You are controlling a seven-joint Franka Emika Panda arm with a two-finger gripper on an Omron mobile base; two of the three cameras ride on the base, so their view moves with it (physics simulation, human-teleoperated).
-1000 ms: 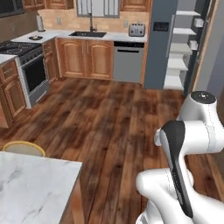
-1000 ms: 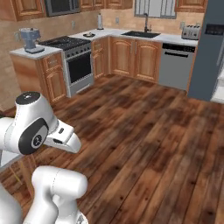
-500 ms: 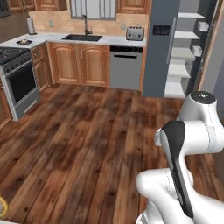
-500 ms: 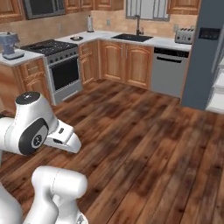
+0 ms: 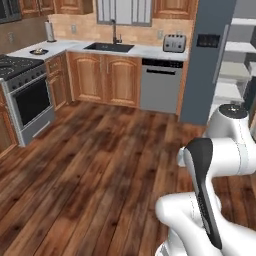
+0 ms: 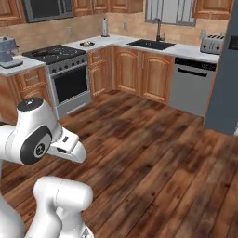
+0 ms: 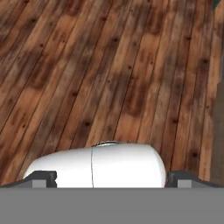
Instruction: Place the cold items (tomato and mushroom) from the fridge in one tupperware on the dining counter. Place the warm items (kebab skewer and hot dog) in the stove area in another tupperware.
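Dark, reddish wood planks with a low sheen and visible knots cover the kitchen floor (image 5: 100, 165). Cabinets (image 5: 105, 77) are warm, satin-finished wood with raised panels. The bench (image 5: 150, 50) along the wall looks like smooth pale stone. The stove (image 6: 69, 79) and dishwasher (image 5: 160, 85) show brushed grey metal, the oven door dark glass. A shiny metal toaster (image 5: 174, 43) sits by the matt blue-grey fridge (image 5: 207, 60). The robot arm (image 5: 220, 150) is glossy white plastic with dark matt joints.
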